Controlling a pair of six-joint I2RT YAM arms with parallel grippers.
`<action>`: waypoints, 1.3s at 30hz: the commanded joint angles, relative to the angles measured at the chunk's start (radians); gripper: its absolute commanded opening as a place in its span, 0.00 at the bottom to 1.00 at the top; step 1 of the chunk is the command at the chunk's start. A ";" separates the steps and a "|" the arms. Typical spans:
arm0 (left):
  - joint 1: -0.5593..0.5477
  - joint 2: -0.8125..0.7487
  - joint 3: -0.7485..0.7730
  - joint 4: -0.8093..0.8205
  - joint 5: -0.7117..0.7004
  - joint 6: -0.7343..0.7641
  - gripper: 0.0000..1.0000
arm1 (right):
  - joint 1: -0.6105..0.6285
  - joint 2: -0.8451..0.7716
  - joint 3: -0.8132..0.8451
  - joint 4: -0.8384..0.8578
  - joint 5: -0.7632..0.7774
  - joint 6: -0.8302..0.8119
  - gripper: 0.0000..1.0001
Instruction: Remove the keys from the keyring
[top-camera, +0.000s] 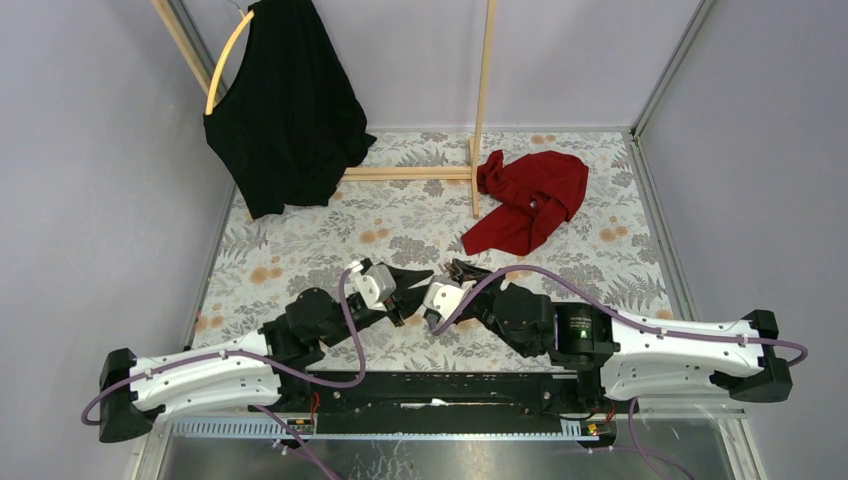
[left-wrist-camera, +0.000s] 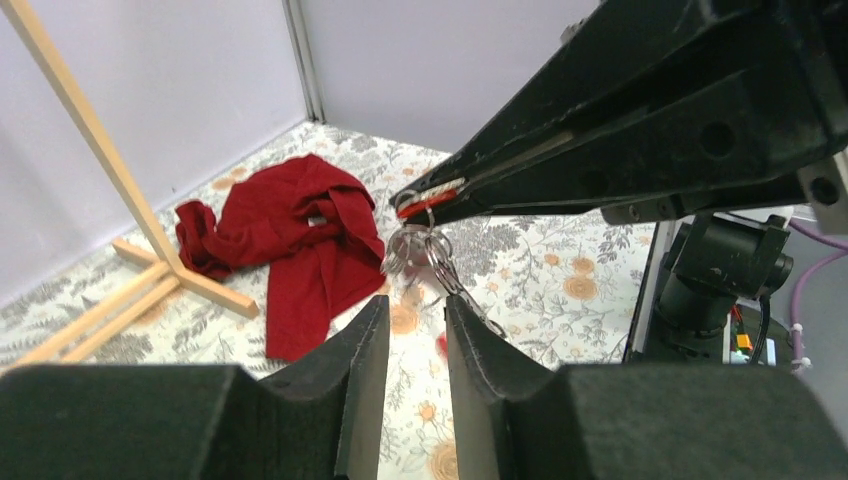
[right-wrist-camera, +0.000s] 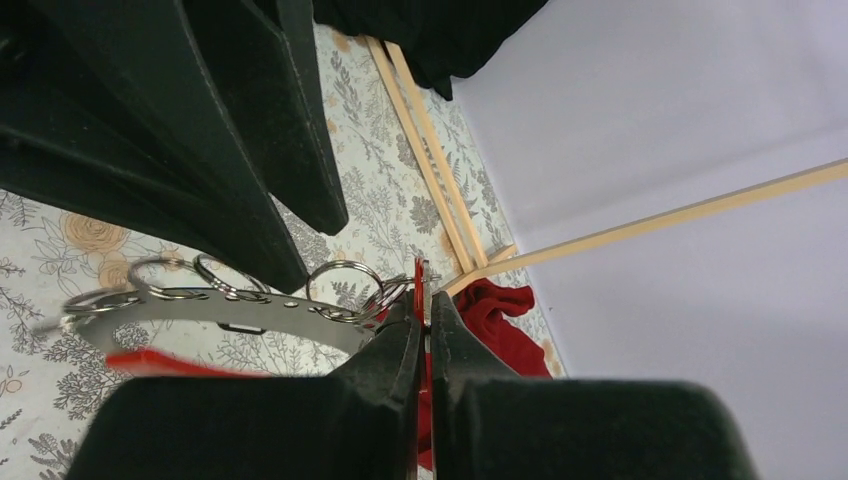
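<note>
R fingers (right-wrist-camera: 422, 318) are pressed together, clamped on the short red section of the keyring (right-wrist-camera: 230, 310). The rest of it is a thin silvery strap with small holes, running out sideways from the grip and held up off the floral tabletop (top-camera: 300, 250). Several split rings (right-wrist-camera: 345, 285) are threaded on the strap, and a flat red tag (right-wrist-camera: 165, 362) shows just below it. The keys can't be made out individually among the rings.

In the L wrist view the rings hang in a bunch under the R fingertips, w/ a short chain (left-wrist-camera: 462, 290) trailing down twd the R side. L fingers (left-wrist-camera: 417, 312) stand slightly apart w/ nothing between them, just beside & below the bunch. Can't tell whether they touch the chain.

From above, both arms meet tip to tip over the middle of the tabletop, nr its front half. A red cloth (top-camera: 528, 200) lies crumpled well beyond them, next to the foot of a wooden rack (top-camera: 478, 120). A black garment (top-camera: 290, 110) hangs off a yellow hanger hoop (top-camera: 226, 62) at the back L corner, its hem reaching the tabletop.
</note>
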 joint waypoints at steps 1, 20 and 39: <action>0.003 0.034 0.119 -0.053 0.063 0.104 0.31 | -0.006 -0.046 0.053 -0.024 -0.028 -0.023 0.00; 0.003 0.074 0.292 -0.252 0.228 0.189 0.40 | -0.006 -0.146 0.019 -0.034 -0.111 -0.069 0.00; 0.003 0.205 0.402 -0.307 0.055 0.155 0.28 | -0.006 -0.134 0.011 -0.023 -0.097 -0.066 0.00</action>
